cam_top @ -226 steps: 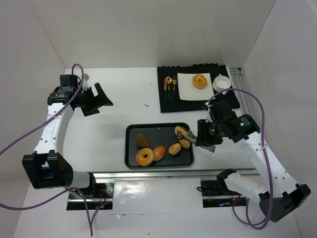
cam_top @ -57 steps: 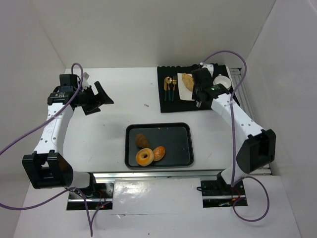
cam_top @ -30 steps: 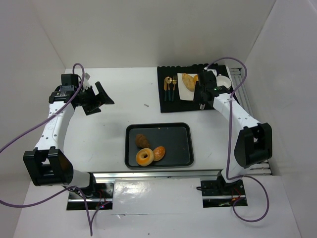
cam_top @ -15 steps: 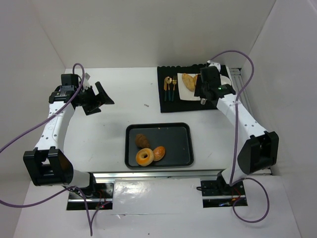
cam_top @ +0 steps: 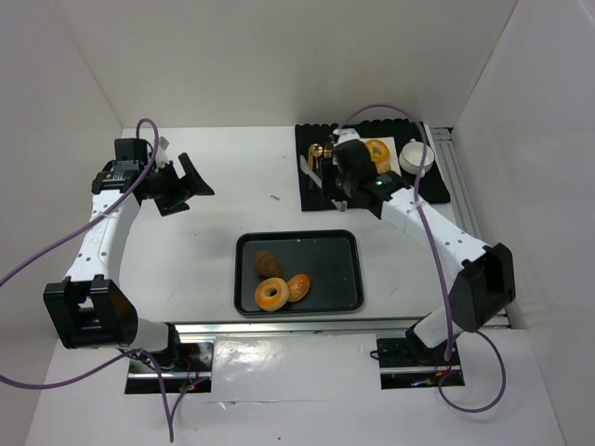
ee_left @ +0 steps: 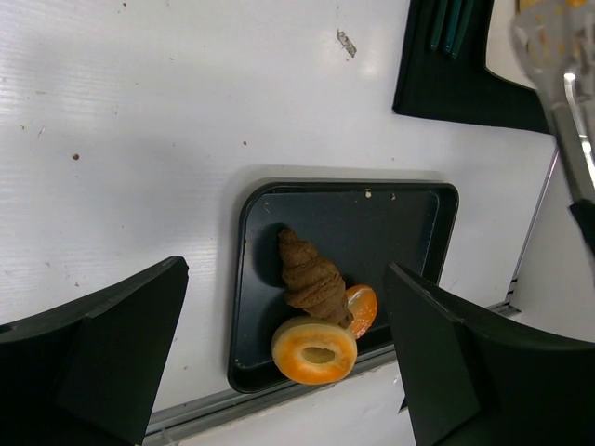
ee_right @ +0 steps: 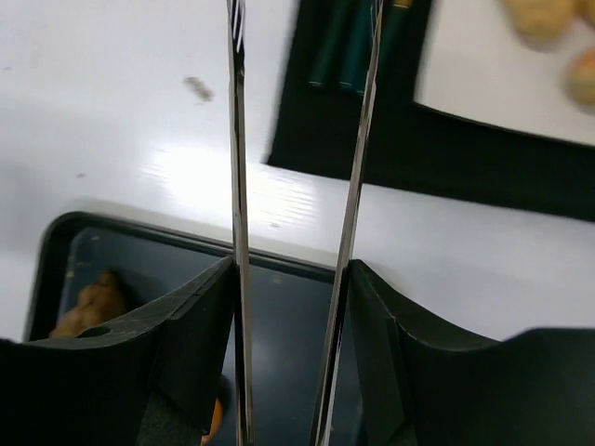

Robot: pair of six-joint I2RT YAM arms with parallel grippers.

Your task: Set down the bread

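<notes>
— What's the gripper (ee_right: 293,279) clamped on?
— Tongs (ee_right: 235,139): two thin blades, apart, running up the frame.
— And below them?
— Dark tray (ee_right: 139,265) lower left with a croissant (ee_right: 88,302); black mat (ee_right: 465,167) and white plate (ee_right: 483,74) upper right.

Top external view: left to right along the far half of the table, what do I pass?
From the left: left tool, open → small speck on the table → gold cutlery on the black mat → bagel on the white plate → white cup. The right tool, holding tongs, overlaps the cutlery, so it is left out.
</notes>
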